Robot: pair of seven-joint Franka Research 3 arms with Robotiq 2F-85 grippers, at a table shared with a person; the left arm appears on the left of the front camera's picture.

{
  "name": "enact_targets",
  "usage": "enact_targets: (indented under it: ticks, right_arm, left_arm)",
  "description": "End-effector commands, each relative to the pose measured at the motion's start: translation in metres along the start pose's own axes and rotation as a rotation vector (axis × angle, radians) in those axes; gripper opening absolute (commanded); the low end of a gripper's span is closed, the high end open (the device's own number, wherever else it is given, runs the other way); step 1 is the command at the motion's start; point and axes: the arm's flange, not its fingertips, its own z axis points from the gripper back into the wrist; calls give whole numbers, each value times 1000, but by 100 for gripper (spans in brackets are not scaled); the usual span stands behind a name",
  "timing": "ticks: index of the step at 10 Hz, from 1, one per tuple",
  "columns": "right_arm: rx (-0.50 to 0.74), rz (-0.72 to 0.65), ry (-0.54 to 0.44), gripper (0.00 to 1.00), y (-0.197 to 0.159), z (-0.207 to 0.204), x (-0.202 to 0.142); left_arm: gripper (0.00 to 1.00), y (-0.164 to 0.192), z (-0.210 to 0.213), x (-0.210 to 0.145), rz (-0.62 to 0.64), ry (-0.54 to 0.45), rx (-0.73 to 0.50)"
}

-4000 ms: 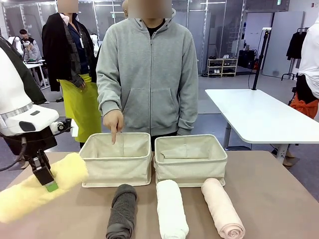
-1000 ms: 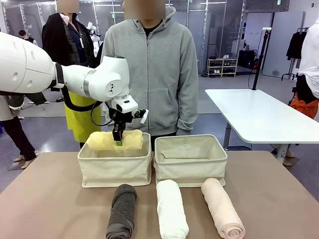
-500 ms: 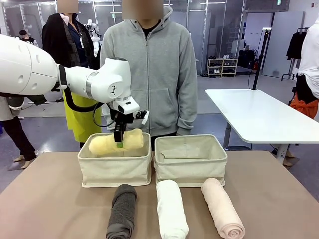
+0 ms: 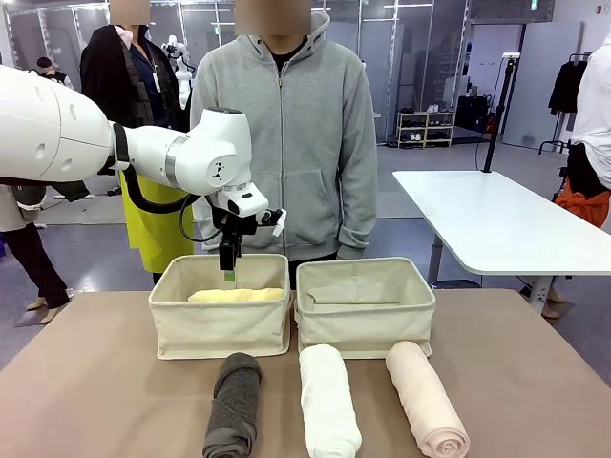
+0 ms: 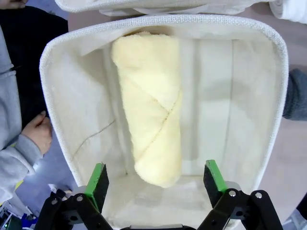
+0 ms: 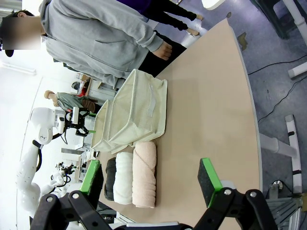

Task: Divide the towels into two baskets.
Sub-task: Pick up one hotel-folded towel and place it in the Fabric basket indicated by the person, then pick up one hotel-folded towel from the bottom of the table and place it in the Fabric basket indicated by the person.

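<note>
The pale yellow towel [image 5: 151, 108] lies loose on the floor of the left basket [image 5: 72, 115], and its top shows above that basket's rim [image 4: 221, 329] from the front. My left gripper [image 4: 229, 274] hangs just above this basket, open; in the left wrist view the left gripper [image 5: 156, 178] has its green pads wide apart and clear of the roll. The right basket [image 4: 365, 324] stands beside it. In front of the baskets lie the dark grey towel [image 4: 234, 405], the white towel [image 4: 328, 401] and the pale pink towel [image 4: 426, 399]. My right gripper [image 6: 149, 176] is open, high above the table's right side.
A person in a grey hoodie [image 4: 283, 143] stands right behind the baskets, hands hanging at their sides. Bare tabletop [image 4: 86, 382] lies left and right of the towels. A white table [image 4: 496, 219] stands farther off to the right.
My left gripper has opened and let go of the yellow towel, which dropped from rim height to the bottom of the left basket. The arm has moved sideways to over that basket.
</note>
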Motion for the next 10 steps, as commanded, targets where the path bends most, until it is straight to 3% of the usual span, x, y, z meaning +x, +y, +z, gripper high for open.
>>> enact_targets:
  ticks: [1, 10]
  right_arm:
    - [4, 3, -10, 100, 2, 2, 0]
    - [4, 3, -10, 100, 2, 2, 0]
  left_arm:
    - [100, 1, -5, -1, 1, 4, -7]
    - [100, 0, -6, 1, -2, 0, -10]
